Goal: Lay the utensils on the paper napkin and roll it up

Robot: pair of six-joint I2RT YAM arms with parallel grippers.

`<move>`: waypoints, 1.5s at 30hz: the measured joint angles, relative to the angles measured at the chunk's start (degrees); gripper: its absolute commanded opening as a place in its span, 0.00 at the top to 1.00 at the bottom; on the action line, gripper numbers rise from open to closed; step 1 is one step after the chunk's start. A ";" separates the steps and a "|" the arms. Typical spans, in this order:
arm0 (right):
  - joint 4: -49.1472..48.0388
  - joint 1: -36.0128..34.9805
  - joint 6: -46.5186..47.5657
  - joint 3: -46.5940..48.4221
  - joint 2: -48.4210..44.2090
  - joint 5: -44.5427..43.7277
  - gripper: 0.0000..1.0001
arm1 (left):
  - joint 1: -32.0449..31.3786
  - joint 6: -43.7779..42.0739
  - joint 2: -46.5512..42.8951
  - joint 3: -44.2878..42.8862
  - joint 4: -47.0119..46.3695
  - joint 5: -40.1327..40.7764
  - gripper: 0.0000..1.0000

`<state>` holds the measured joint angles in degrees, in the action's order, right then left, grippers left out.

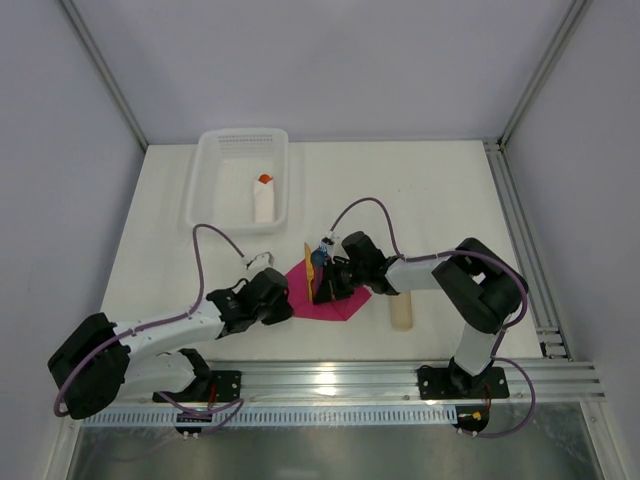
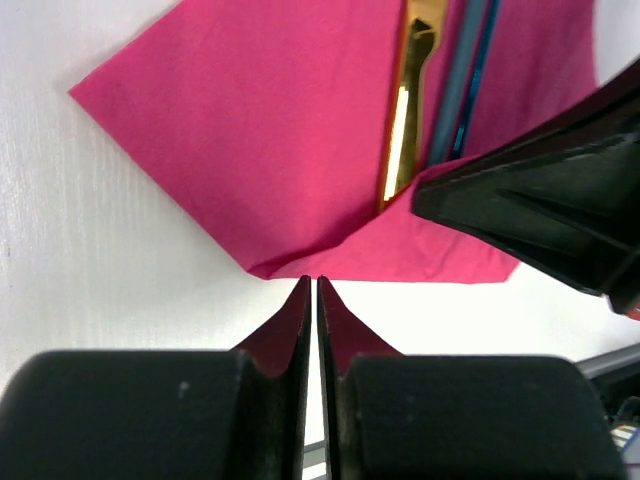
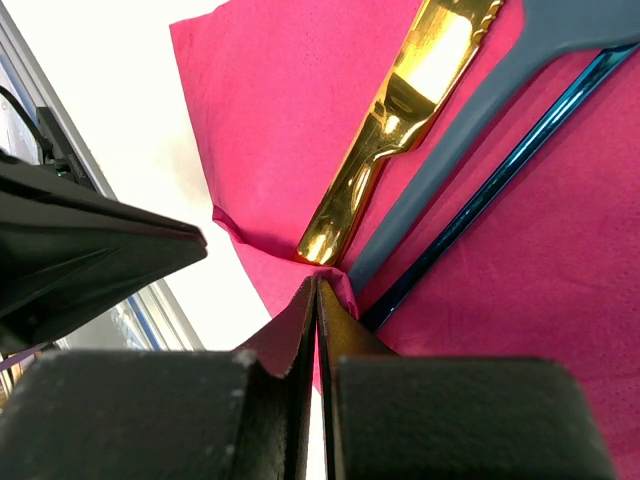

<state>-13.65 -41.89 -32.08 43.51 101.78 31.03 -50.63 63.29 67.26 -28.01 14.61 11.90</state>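
Observation:
The magenta paper napkin (image 1: 330,298) lies between the two arms near the front of the table, with one corner folded over. The utensils rest on it side by side: a shiny yellow-orange knife (image 3: 400,120), a grey-blue handle (image 3: 480,130) and a thin dark-blue handle (image 3: 520,160). My right gripper (image 3: 317,283) is shut, pinching a raised fold of the napkin just below the knife's end. On the napkin's other side, my left gripper (image 2: 311,281) is shut, its tips at the folded edge of the napkin (image 2: 280,130) with nothing seen between them. The utensils' heads are in view.
A white basket (image 1: 205,185) at the back left holds a white roll with an orange tip (image 1: 263,200). A beige rounded strip (image 1: 401,310) lies right of the napkin, beside the right arm. A metal rail (image 1: 330,378) runs along the near edge.

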 measured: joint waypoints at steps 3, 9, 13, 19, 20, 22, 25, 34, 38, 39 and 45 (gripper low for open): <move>0.00 0.00 0.04 0.00 0.00 0.02 0.96 | -0.04 -1.14 -1.62 -0.07 -0.61 -0.20 0.94; 0.15 0.00 0.07 0.00 -0.13 -0.13 0.96 | -0.13 -3.21 2.19 -3.26 -1.73 -0.63 0.96; 0.63 -0.02 0.09 0.00 -0.39 -0.46 0.96 | -0.13 -3.82 8.24 -6.05 -3.67 -1.07 0.97; 1.14 -0.02 0.13 0.00 -0.70 -0.81 0.96 | -0.13 -3.93 13.57 -6.86 -4.87 -1.18 0.98; 1.25 -0.02 0.17 0.00 -0.79 -0.90 0.96 | -0.15 -3.96 13.66 -7.13 -4.83 -1.18 0.98; 1.38 0.00 0.24 0.00 -0.90 -0.94 0.96 | -0.15 -3.96 13.94 -7.37 -5.03 -1.22 0.98; 1.44 -0.02 0.26 0.00 -0.92 -1.07 0.96 | -0.13 -3.96 14.43 -7.37 -5.57 -1.62 0.98; 2.10 0.00 0.28 0.00 -1.31 -1.62 0.96 | -0.15 -3.93 15.30 -7.63 -6.99 -2.23 0.99; 3.52 -0.02 0.55 0.00 -3.21 -2.71 0.96 | -0.15 -3.91 15.32 -7.63 -7.02 -2.23 0.99; 4.11 -0.02 0.72 0.00 -3.91 -3.06 0.96 | -0.15 -3.91 15.32 -7.63 -7.02 -2.23 0.99; 6.14 -0.02 1.64 -0.33 -7.74 -5.09 0.96 | -0.15 -3.91 15.30 -7.63 -6.99 -2.21 0.99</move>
<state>-7.51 -41.91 -30.44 43.18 94.04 25.93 -50.78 59.37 82.56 -35.64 7.62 9.69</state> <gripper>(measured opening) 0.038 0.008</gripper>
